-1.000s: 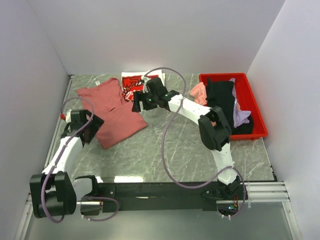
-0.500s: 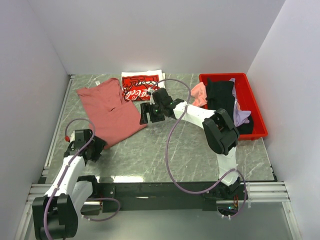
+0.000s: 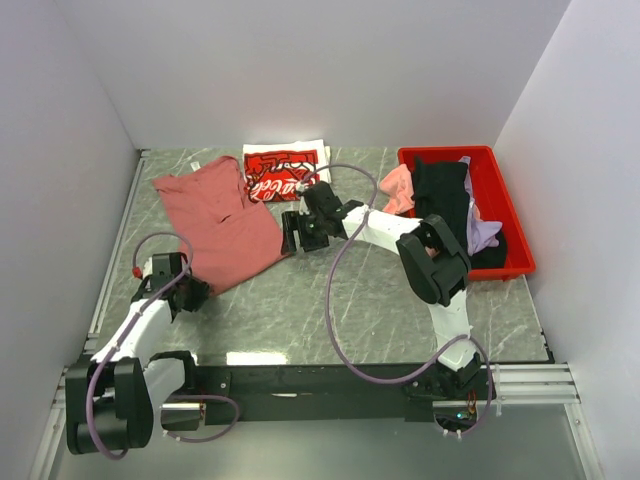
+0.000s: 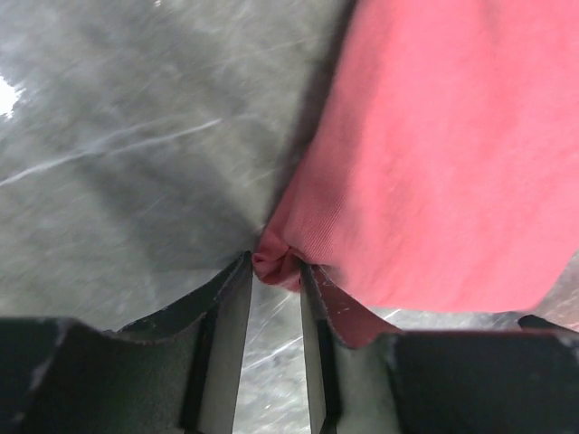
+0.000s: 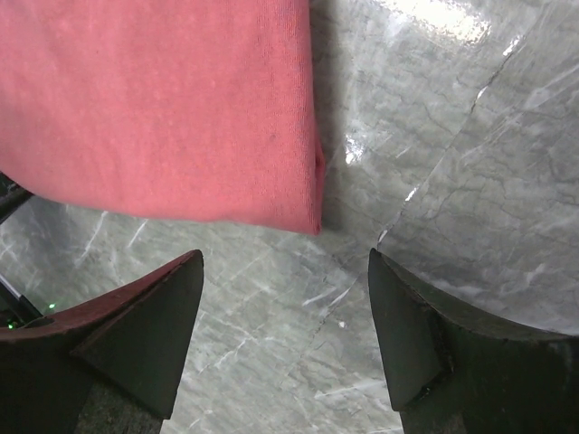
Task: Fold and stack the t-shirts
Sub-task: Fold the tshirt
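The left gripper is pulling back from the far side toward the near edge of the tabletop and is now pinching the near hem corner of the dusty-rose t-shirt (a small fold is bunching between its fingers). The right gripper is moving off the red-and-white t-shirt, uncovering its logo, and is hovering with jaws apart over the rose shirt's right corner.
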Controlling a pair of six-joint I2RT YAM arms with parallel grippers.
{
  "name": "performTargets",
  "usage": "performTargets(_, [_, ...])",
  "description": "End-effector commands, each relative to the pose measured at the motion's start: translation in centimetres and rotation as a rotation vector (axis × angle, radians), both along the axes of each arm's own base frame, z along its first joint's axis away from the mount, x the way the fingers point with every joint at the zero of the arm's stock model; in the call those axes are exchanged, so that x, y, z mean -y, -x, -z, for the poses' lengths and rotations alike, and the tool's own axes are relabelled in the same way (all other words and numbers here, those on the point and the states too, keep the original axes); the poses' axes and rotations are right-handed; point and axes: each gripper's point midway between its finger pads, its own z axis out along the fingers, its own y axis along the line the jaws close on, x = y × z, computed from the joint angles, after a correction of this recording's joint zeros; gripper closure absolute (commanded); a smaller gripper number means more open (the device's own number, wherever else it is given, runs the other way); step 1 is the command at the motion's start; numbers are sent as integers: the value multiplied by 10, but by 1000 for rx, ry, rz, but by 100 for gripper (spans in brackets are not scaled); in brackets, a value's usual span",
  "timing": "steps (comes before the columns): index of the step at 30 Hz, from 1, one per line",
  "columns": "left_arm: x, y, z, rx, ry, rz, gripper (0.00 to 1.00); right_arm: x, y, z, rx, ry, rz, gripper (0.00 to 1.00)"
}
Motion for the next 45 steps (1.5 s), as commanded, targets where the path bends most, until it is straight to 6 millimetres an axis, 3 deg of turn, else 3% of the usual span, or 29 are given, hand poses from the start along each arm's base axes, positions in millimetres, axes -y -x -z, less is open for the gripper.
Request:
performTargets(1, [1,4,12,-30,-13,30,65,-9,-12,-13,29,-24,2,21])
performTargets(4, [-4,6,16,-55,-32,19,75,-10,-13,-10,21,-22,1,23])
performTargets(5, [-4,6,16,-63,-38,20,88,-10,-12,-7,13,-19,-1,25])
performTargets(7, [-5,6,15,-69,-42,24,99,-12,-13,-6,9,-23,-4,29])
performTargets(18, [-6,7,3,-41,-50,15,99,-19,-26,13,-8,10,10,49])
performTargets(22, [-4,9,1,-39,-41,17,99,-21,-22,14,-11,15,-17,81])
performTargets(26, [-3,14,-6,-36,-28,5,99,-20,-16,5,9,3,-38,99])
performTargets(31, [13,13,-37,45,47,33,99,-16,-3,-11,22,-8,-77,100])
performTargets(35, [18,22,-56,67,70,18,99,-11,13,-40,41,-19,-106,100])
performTargets(43, [23,59,-80,38,85,19,99,27,61,-70,12,32,-137,100])
performTargets(45, [29,63,-89,69,105,52,99,38,73,-69,-6,53,-143,100])
